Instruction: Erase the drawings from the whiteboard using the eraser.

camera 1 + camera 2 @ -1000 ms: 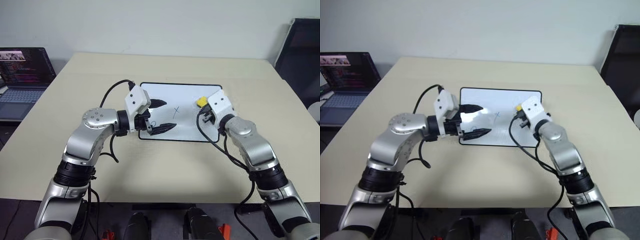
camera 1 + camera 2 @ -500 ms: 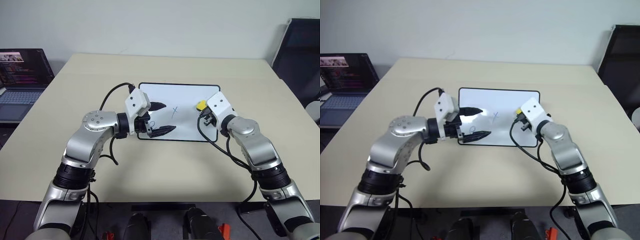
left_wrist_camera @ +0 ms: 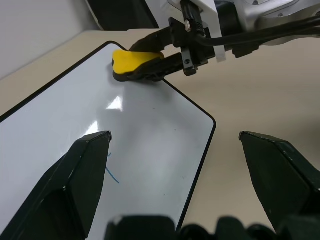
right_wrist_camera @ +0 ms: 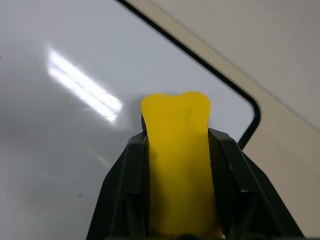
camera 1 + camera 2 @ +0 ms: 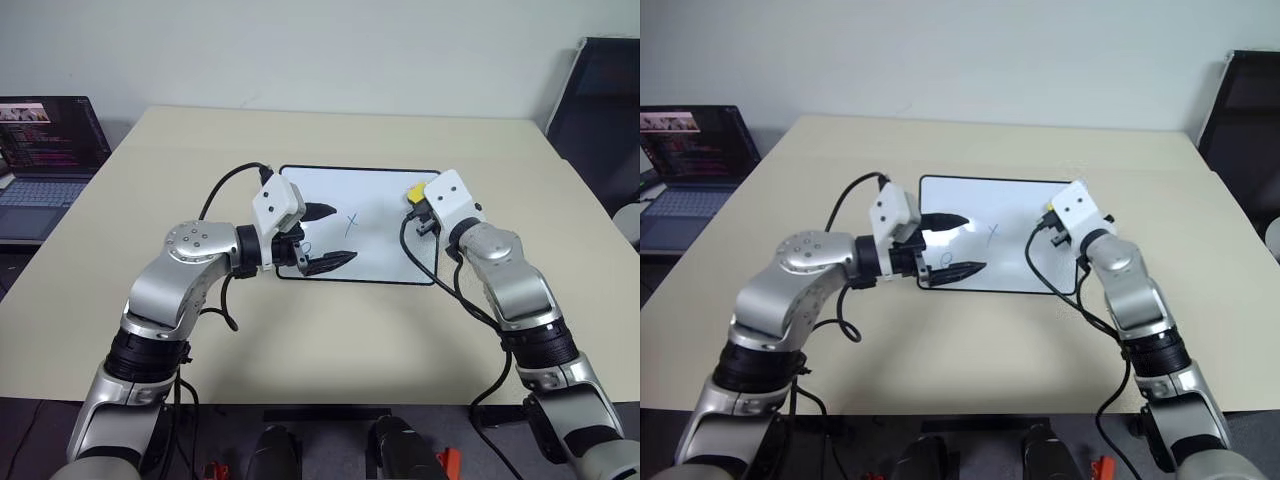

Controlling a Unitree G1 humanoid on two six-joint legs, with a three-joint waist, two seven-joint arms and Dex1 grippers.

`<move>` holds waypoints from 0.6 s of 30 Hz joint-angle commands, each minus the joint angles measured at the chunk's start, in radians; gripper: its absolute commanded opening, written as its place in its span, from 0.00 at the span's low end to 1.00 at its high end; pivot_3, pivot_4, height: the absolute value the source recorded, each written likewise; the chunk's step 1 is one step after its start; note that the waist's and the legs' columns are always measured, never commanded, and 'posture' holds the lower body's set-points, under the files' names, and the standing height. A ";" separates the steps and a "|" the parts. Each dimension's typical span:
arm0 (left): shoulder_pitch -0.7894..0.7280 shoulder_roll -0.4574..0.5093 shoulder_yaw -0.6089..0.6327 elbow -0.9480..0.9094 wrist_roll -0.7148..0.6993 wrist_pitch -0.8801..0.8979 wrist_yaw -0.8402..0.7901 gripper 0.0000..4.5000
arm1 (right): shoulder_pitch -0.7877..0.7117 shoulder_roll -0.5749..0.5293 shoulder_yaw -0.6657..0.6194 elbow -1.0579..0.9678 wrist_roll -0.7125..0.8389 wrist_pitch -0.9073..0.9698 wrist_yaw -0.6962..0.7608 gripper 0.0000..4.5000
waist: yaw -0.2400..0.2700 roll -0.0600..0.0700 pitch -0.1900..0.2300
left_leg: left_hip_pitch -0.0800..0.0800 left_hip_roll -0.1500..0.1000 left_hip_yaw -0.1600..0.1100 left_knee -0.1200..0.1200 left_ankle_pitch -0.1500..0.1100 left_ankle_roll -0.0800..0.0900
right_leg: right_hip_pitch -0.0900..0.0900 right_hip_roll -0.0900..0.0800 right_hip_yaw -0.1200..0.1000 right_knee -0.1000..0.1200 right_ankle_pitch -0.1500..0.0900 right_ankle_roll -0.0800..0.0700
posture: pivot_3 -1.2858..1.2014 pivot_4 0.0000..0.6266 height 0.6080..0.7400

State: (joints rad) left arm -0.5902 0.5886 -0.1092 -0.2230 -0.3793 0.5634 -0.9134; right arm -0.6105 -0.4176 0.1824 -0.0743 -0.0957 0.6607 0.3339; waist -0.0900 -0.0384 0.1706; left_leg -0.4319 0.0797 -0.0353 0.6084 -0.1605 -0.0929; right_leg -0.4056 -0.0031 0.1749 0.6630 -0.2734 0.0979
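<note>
Head view: your right end effector (image 5: 420,203) grips the eraser (image 5: 414,191) over the whiteboard (image 5: 380,190) corner, the drawings (image 5: 351,222) unerased beside it. Left wrist view: your left end effector (image 3: 175,172) stands spread above one blue stroke. Right wrist view: the eraser rests clamped between the fingers (image 4: 122,185).

The right tool (image 5: 420,200), clamped on the eraser (image 5: 414,191), has shifted toward the whiteboard's (image 5: 375,200) right edge, farther from the "x" (image 5: 351,222) than a second ago, near the far right corner.
</note>
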 commanded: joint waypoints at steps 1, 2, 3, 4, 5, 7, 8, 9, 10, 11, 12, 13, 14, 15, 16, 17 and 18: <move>0.009 0.010 0.036 -0.019 -0.009 -0.027 0.001 1.00 | 0.048 -0.019 0.020 -0.026 -0.003 0.069 0.044 0.28 | -0.001 0.000 0.000 | 0.000 0.000 0.000 0.000 0.000 0.000 | 0.000 0.000 0.000 0.000 0.000 0.000 | 0.52 0.24 1.00; 0.015 0.010 0.037 -0.012 -0.005 -0.034 0.003 1.00 | 0.057 -0.022 0.019 -0.045 -0.004 0.077 0.050 0.28 | -0.001 0.000 0.000 | 0.000 0.000 0.000 0.000 0.000 0.000 | 0.000 0.000 0.000 0.000 0.000 0.000 | 0.52 0.24 1.00; 0.021 0.011 0.039 -0.006 -0.001 -0.040 0.005 1.00 | 0.064 -0.021 0.014 -0.059 -0.007 0.080 0.048 0.28 | -0.001 0.000 0.000 | 0.000 0.000 0.000 0.000 0.000 0.000 | 0.000 0.000 0.000 0.000 0.000 0.000 | 0.52 0.24 1.00; 0.026 0.010 0.041 -0.002 0.001 -0.043 0.008 1.00 | 0.067 -0.016 0.005 -0.070 -0.009 0.080 0.041 0.28 | -0.001 0.000 0.000 | 0.000 0.000 0.000 0.000 0.000 0.000 | 0.000 0.000 0.000 0.000 0.000 0.000 | 0.52 0.24 1.00; 0.031 0.009 0.045 0.004 0.003 -0.047 0.012 1.00 | 0.066 -0.008 -0.009 -0.079 -0.008 0.077 0.029 0.28 | -0.001 0.000 0.000 | 0.000 0.000 0.000 0.000 0.000 0.000 | -0.001 0.000 0.000 0.000 0.000 0.000 | 0.52 0.24 1.00; 0.039 0.007 0.052 0.009 0.000 -0.051 0.018 1.00 | 0.057 0.013 -0.044 -0.096 0.005 0.069 0.009 0.28 | -0.001 0.000 0.000 | 0.000 0.000 0.000 0.000 0.000 0.000 | -0.001 0.000 0.000 0.000 0.000 0.000 | 0.52 0.24 1.00; 0.039 0.006 0.061 0.009 -0.006 -0.044 0.024 1.00 | 0.050 0.026 -0.068 -0.111 0.023 0.065 0.006 0.28 | -0.001 0.000 0.000 | 0.000 0.000 0.000 0.000 0.000 0.000 | -0.001 0.000 0.000 0.000 0.000 0.000 | 0.52 0.24 1.00; 0.040 0.006 0.067 0.007 -0.010 -0.038 0.027 1.00 | 0.047 0.035 -0.083 -0.123 0.035 0.064 0.007 0.28 | -0.001 0.000 0.001 | 0.000 0.000 0.000 0.000 0.000 0.000 | -0.001 0.000 0.000 0.000 0.000 0.000 | 0.52 0.24 1.00; 0.041 0.008 0.079 0.005 -0.020 -0.025 0.030 1.00 | 0.045 0.047 -0.105 -0.142 0.053 0.064 0.009 0.28 | 0.000 0.000 0.001 | -0.001 0.000 0.000 0.000 0.000 0.000 | -0.001 0.000 0.000 0.000 0.000 0.000 | 0.52 0.24 1.00; 0.044 0.015 0.095 0.002 -0.031 -0.009 0.033 1.00 | 0.046 0.059 -0.128 -0.165 0.080 0.055 0.018 0.28 | 0.000 0.000 0.002 | -0.001 0.000 0.000 0.000 0.000 0.000 | -0.002 0.000 0.000 0.000 0.000 0.000 | 0.52 0.24 1.00; 0.050 0.024 0.109 -0.003 -0.041 0.004 0.034 1.00 | 0.049 0.071 -0.148 -0.189 0.108 0.046 0.027 0.28 | 0.000 0.000 0.002 | -0.001 0.000 0.000 -0.001 0.000 0.000 | -0.002 0.000 0.000 -0.001 0.000 0.000 | 0.52 0.24 1.00; 0.062 0.038 0.127 -0.011 -0.054 0.020 0.033 1.00 | 0.059 0.080 -0.167 -0.223 0.141 0.044 0.042 0.28 | -0.001 0.000 0.003 | -0.002 0.000 0.000 -0.002 0.000 0.000 | -0.003 0.000 0.000 -0.001 0.000 0.000 | 0.52 0.24 1.00; 0.076 0.052 0.144 -0.021 -0.066 0.036 0.030 1.00 | 0.071 0.085 -0.180 -0.256 0.166 0.046 0.055 0.28 | -0.001 0.000 0.003 | -0.003 0.000 0.000 -0.004 0.000 0.000 | -0.004 0.000 0.000 -0.001 0.000 0.000 | 0.52 0.24 1.00; 0.096 0.068 0.164 -0.033 -0.079 0.048 0.028 1.00 | 0.091 0.083 -0.190 -0.295 0.184 0.049 0.065 0.28 | -0.001 0.000 0.003 | -0.003 0.000 0.000 -0.006 0.000 0.000 | -0.005 0.000 0.000 -0.001 -0.001 0.000 | 0.52 0.24 1.00; 0.115 0.082 0.183 -0.045 -0.090 0.060 0.030 1.00 | 0.114 0.073 -0.195 -0.331 0.194 0.048 0.075 0.28 | -0.001 0.000 0.003 | -0.003 0.000 0.000 -0.009 0.000 0.000 | -0.005 0.000 0.000 -0.001 -0.001 0.001 | 0.52 0.24 1.00; 0.139 0.095 0.209 -0.055 -0.104 0.076 0.036 1.00 | 0.145 0.060 -0.203 -0.372 0.208 0.048 0.088 0.28 | 0.001 0.000 0.003 | -0.002 0.000 0.000 -0.012 0.000 0.000 | -0.006 0.000 -0.001 -0.001 -0.002 0.002 | 0.52 0.24 1.00; 0.163 0.104 0.233 -0.065 -0.118 0.087 0.041 1.00 | 0.177 0.049 -0.212 -0.409 0.224 0.052 0.100 0.28 | 0.002 0.000 0.003 | -0.002 0.000 0.000 -0.015 0.000 0.000 | -0.007 0.000 -0.001 -0.001 -0.003 0.003 | 0.52 0.24 1.00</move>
State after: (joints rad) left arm -0.4373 0.6790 0.0691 -0.2384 -0.4651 0.6350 -0.8816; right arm -0.4562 -0.3532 0.0072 -0.4034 0.0995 0.7252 0.4144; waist -0.0881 -0.0384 0.1733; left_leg -0.4344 0.0799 -0.0355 0.5924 -0.1609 -0.0933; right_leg -0.4130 -0.0030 0.1732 0.6623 -0.2777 0.1009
